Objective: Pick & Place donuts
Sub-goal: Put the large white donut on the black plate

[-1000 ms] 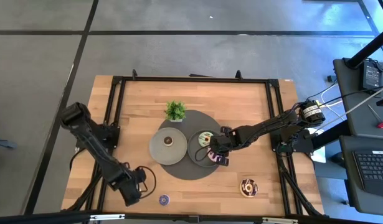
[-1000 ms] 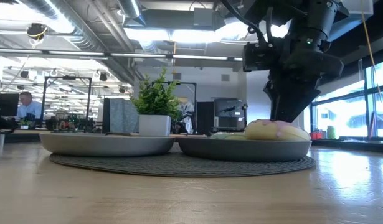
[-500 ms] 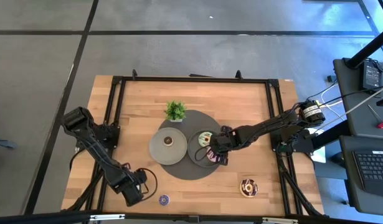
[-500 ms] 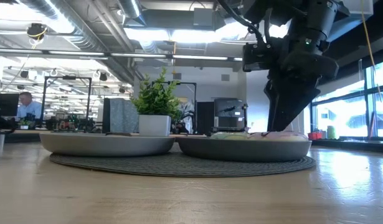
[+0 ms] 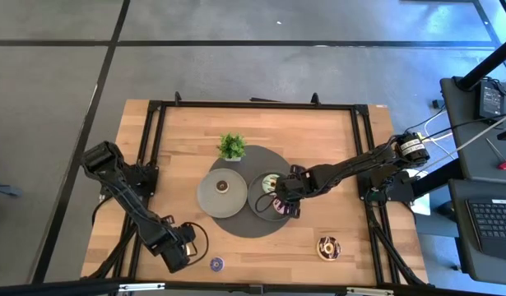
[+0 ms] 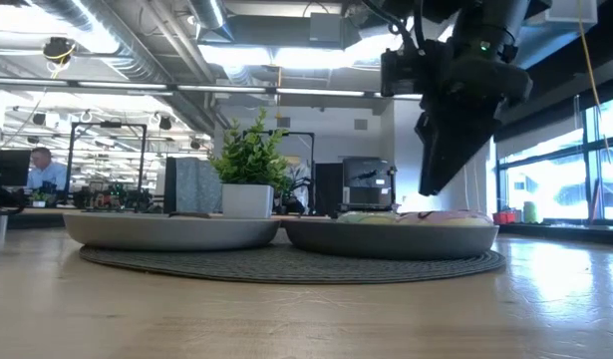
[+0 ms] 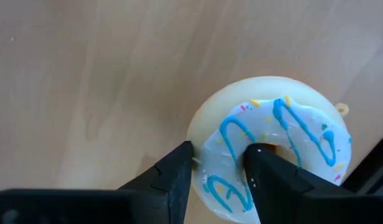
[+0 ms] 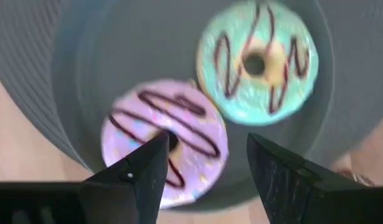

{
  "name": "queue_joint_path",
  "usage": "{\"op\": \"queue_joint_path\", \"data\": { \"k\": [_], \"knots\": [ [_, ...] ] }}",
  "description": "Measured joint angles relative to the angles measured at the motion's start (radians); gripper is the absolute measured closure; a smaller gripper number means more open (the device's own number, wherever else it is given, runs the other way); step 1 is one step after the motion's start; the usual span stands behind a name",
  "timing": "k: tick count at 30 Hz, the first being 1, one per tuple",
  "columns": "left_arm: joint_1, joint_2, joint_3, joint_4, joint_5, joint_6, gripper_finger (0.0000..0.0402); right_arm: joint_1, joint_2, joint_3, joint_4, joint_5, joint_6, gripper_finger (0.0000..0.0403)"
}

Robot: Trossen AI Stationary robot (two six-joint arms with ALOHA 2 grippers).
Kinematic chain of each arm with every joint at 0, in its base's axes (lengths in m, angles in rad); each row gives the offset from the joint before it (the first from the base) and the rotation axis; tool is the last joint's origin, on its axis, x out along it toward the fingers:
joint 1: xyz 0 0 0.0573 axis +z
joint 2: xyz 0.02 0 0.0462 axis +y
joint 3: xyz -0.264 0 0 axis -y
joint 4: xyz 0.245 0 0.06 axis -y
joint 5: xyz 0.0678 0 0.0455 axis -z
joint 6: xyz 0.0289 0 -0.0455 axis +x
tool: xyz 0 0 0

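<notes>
Right arm over plate with two donuts; left arm at front edge on a third.

Right gripper [image 8: 203, 171] hung above grey plate [image 8: 104, 68], fingers apart, pink donut [image 8: 165, 140] and green donut [image 8: 258, 61] lying inside. Left gripper [image 7: 217, 177] closing on cream donut [image 7: 272, 143] on table [image 7: 85, 74].

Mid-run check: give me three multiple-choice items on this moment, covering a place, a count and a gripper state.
1. Where is the pink donut? A on bare table; B in a plate beside the green donut; C in the left gripper.
2. Donuts in that plate? A one; B two; C four.
3. The right gripper is: A open above the pink donut; B shut on it; C unseen.
Answers: B, they lie side by side; B, only pink and green; A, fingers spread, donut free.
</notes>
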Motion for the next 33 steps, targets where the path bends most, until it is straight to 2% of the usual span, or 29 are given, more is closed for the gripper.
{"op": "queue_joint_path", "data": {
  "k": [8, 12, 16, 22, 26, 29, 33],
  "knots": [
    [0.008, -0.029, -0.001, -0.009, 0.003, 0.037, 0.0336, -0.002, 0.000, 0.000, -0.014, 0.034, -0.005, 0.0189],
    [0.013, -0.084, -0.001, -0.008, -0.065, 0.026, 0.0371, -0.002, 0.000, 0.000, -0.003, 0.034, -0.034, 0.0186],
    [0.041, -0.146, -0.001, 0.008, -0.281, 0.096, 0.0385, -0.002, 0.000, 0.000, 0.063, 0.073, -0.099, 0.0186],
    [0.130, -0.178, -0.001, 0.068, -0.683, 0.420, 0.0383, -0.002, 0.000, 0.000, 0.282, 0.137, -0.293, 0.0189],
    [0.224, -0.154, -0.001, 0.073, -0.931, 0.548, 0.0384, -0.002, 0.000, 0.000, 0.491, 0.139, -0.434, 0.0189],
    [0.302, -0.139, -0.001, 0.140, -1.054, 0.647, 0.0384, -0.002, 0.000, 0.000, 0.617, 0.139, -0.503, 0.0189],
    [0.392, -0.132, -0.001, 0.273, -1.107, 0.761, 0.0384, -0.002, 0.000, 0.000, 0.756, 0.204, -0.573, 0.0189]
  ]
}}
